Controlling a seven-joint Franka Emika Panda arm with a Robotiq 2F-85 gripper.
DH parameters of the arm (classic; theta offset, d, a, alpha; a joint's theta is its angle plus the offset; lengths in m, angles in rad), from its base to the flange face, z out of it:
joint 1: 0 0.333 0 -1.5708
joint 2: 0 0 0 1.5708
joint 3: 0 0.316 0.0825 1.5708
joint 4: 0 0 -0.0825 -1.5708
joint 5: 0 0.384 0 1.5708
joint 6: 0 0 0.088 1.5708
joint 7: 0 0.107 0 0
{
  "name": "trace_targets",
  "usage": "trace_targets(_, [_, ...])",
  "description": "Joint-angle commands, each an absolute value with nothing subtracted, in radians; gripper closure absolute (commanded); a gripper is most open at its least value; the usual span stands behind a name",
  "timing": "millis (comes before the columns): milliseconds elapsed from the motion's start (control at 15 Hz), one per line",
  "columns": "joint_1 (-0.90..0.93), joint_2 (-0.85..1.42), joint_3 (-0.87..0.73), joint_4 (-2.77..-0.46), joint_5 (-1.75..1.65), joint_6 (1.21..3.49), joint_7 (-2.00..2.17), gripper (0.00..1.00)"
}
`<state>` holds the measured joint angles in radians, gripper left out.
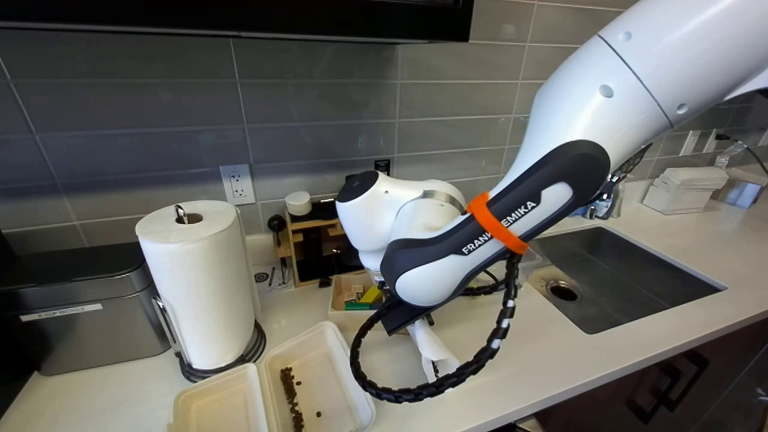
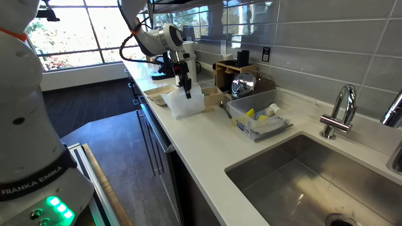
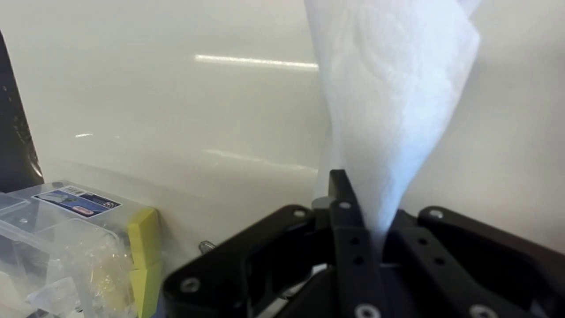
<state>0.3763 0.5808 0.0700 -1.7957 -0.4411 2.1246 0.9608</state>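
Note:
My gripper (image 3: pixel 368 203) is shut on a white paper towel (image 3: pixel 393 88), pinched between the black fingers. The towel fans out beyond the fingertips in the wrist view and covers part of the far finger. In an exterior view the gripper (image 2: pixel 187 91) points down and the towel (image 2: pixel 187 105) hangs spread at the white counter (image 2: pixel 207 138); I cannot tell how much rests on it. In an exterior view the arm mostly hides the gripper, and the towel (image 1: pixel 433 351) shows below it. Beside it lies an open takeout container (image 1: pixel 333 384) with small brown pieces (image 1: pixel 290 393) inside.
A paper towel roll (image 1: pixel 192 288) and a metal bin (image 1: pixel 96 330) stand by the wall. A small box (image 2: pixel 213 98), a wooden organizer (image 2: pixel 220 75) and a clear plastic bin (image 2: pixel 248 125) with yellow items are near the towel. The sink (image 2: pixel 270 185) is farther along.

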Motion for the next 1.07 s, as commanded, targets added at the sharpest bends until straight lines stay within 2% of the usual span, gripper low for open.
trace_targets(0, [0.377,0.512,0.079,-1.873,-0.393,2.175,0.951,1.0])
trace_targets(1000, [0.371,0.409,0.153,-1.895,-0.315,2.168,0.756,1.0])
